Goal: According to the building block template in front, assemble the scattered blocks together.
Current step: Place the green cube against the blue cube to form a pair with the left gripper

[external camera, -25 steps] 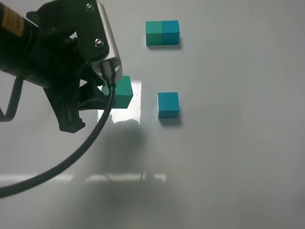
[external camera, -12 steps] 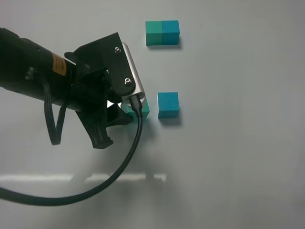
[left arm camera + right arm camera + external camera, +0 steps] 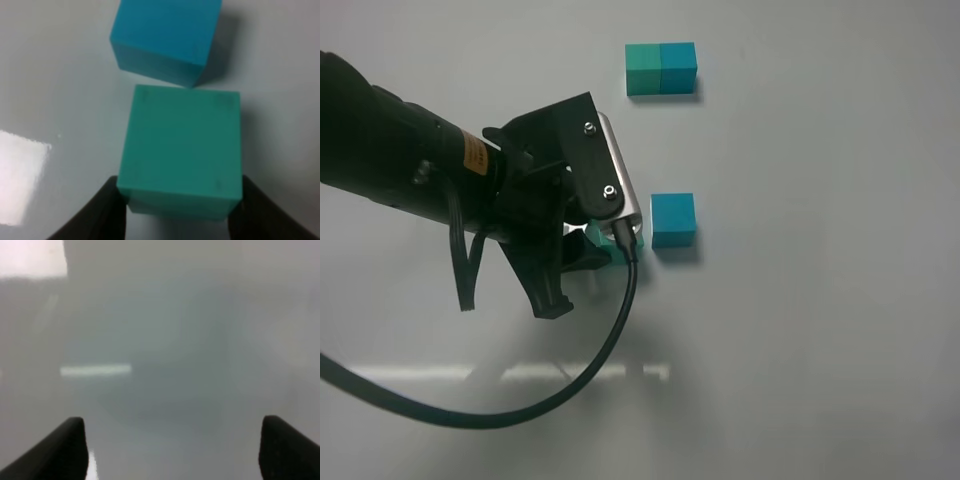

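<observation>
1. Left tool: clamped on the sea-green cube by opposite faces, leaving the leading face free to mate.
2. Teal-blue cube: loose on the table at 3 o'clock of the green one, just beside it. Contact cannot be told.
3. Template: at 12 o'clock of the blue cube, green left, blue right, which likely explains the approach side.
4. Right tool: spread partway, empty, apparently idle.

left pincer carrying sea-green cube, moved across toward teal-blue cube, now just beside it
</observation>
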{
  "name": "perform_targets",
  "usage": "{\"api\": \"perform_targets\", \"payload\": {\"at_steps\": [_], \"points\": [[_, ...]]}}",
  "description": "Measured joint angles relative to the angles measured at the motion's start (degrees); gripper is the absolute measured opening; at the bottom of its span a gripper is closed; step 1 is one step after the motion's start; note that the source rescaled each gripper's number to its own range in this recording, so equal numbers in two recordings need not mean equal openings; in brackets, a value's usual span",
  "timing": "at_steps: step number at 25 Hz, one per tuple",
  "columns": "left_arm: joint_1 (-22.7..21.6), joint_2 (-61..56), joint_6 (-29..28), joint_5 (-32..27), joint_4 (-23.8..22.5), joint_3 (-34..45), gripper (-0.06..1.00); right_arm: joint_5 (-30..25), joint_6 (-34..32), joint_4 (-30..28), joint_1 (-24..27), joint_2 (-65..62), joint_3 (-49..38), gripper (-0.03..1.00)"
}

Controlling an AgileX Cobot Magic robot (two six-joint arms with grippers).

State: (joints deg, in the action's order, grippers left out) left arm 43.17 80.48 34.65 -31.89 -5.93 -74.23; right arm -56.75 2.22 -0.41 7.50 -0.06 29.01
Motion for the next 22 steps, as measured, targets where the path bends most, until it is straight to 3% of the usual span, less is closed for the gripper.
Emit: {"api": "perform_targets", "payload": {"at_steps": [18,22], "points": [[-1.39,0.66,0.3,1.8,-2.2,0.0,0.02,0.0,-0.01,0.0,0.0,0.0,0.0,0.4],[-2.46,0.66,0.44,2.26,-2.2,0.0,0.01,0.0,-0.01,0.0,0.0,0.0,0.0,0.48]]}}
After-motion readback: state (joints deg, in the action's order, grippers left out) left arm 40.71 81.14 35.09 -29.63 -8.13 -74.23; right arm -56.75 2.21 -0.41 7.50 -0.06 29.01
